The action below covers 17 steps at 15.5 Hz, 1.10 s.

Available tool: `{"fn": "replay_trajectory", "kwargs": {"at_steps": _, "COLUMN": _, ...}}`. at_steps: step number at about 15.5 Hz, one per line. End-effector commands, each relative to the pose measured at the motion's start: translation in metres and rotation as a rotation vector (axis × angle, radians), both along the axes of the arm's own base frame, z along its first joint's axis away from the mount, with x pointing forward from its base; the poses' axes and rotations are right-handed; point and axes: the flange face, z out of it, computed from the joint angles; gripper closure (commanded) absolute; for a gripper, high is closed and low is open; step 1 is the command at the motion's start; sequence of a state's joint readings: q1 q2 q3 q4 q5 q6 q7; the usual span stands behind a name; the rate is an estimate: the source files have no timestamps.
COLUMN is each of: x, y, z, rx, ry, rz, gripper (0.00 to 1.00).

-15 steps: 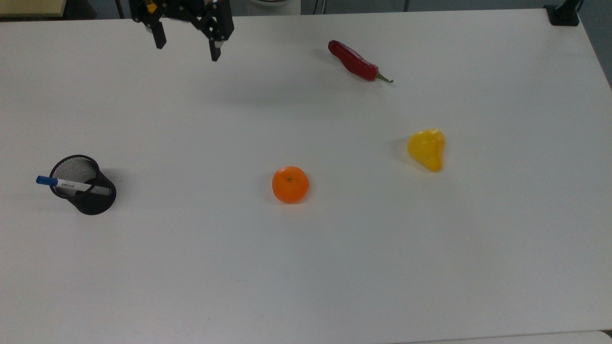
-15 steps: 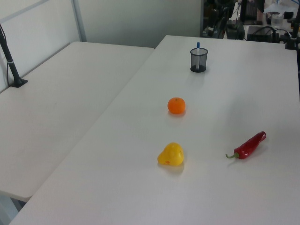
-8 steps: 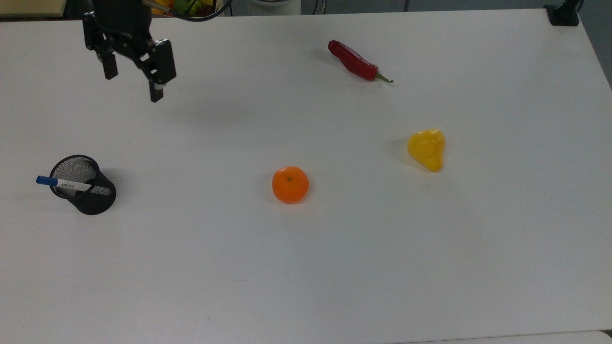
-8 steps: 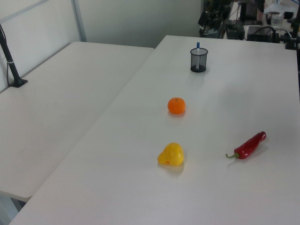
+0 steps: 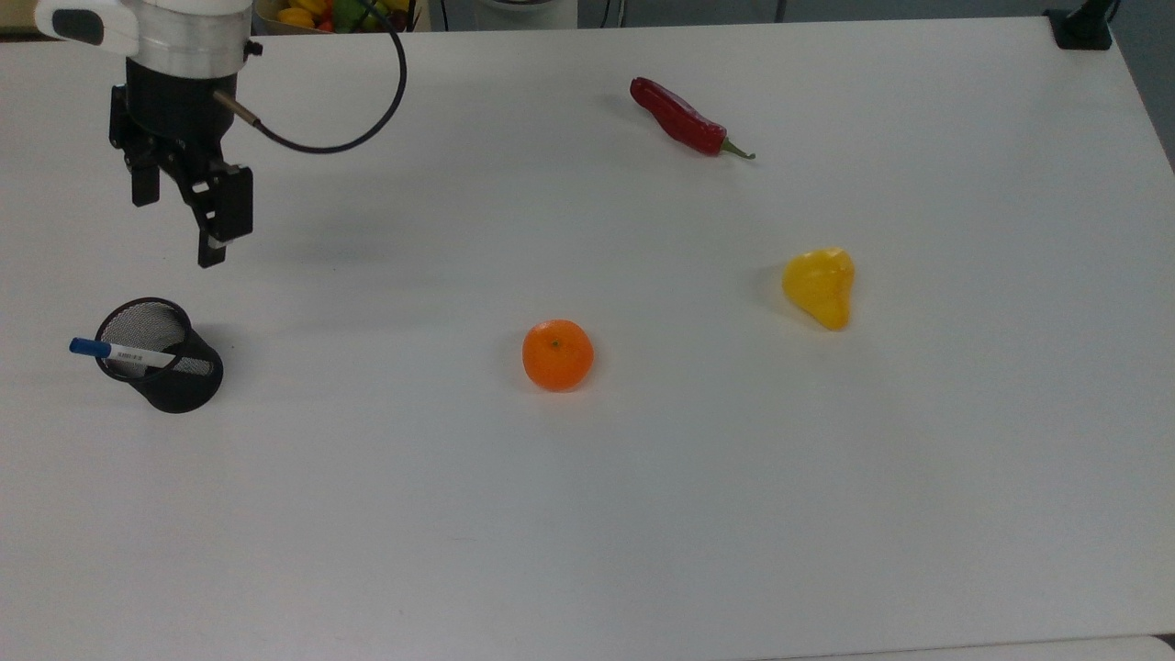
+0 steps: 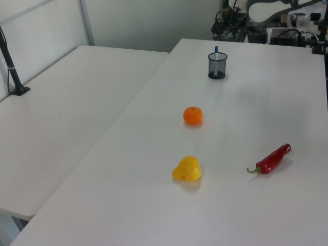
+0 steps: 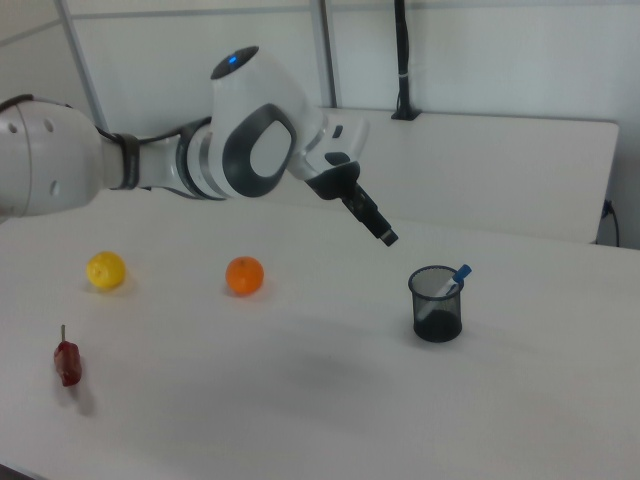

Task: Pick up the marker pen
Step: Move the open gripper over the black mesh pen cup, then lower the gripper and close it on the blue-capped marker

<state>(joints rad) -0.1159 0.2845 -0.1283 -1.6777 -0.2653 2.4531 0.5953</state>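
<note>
The marker pen [image 5: 121,351] leans in the black mesh cup [image 5: 165,358] at the top view's left, blue cap pointing left, just below the end effector [image 5: 174,225], whose fingers hang spread and empty.

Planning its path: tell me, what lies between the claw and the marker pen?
Bare white tabletop in the top view, between claw and blue-capped white marker pen.
</note>
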Motion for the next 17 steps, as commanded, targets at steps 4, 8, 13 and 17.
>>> {"fn": "replay_trajectory", "kwargs": {"at_steps": 4, "x": 0.012, "y": -0.038, "z": -0.037, "rx": -0.051, "ry": -0.119, "rz": -0.112, "gripper": 0.12}}
{"fn": "replay_trajectory", "kwargs": {"at_steps": 8, "x": 0.018, "y": -0.06, "z": -0.066, "rx": -0.049, "ry": -0.211, "rz": -0.119, "gripper": 0.27}}
{"fn": "replay_trajectory", "kwargs": {"at_steps": 13, "x": 0.027, "y": -0.075, "z": -0.082, "rx": -0.055, "ry": -0.29, "rz": -0.097, "gripper": 0.44}}
{"fn": "replay_trajectory", "kwargs": {"at_steps": 17, "x": 0.029, "y": -0.081, "z": -0.109, "rx": -0.053, "ry": -0.291, "rz": -0.088, "gripper": 0.54}}
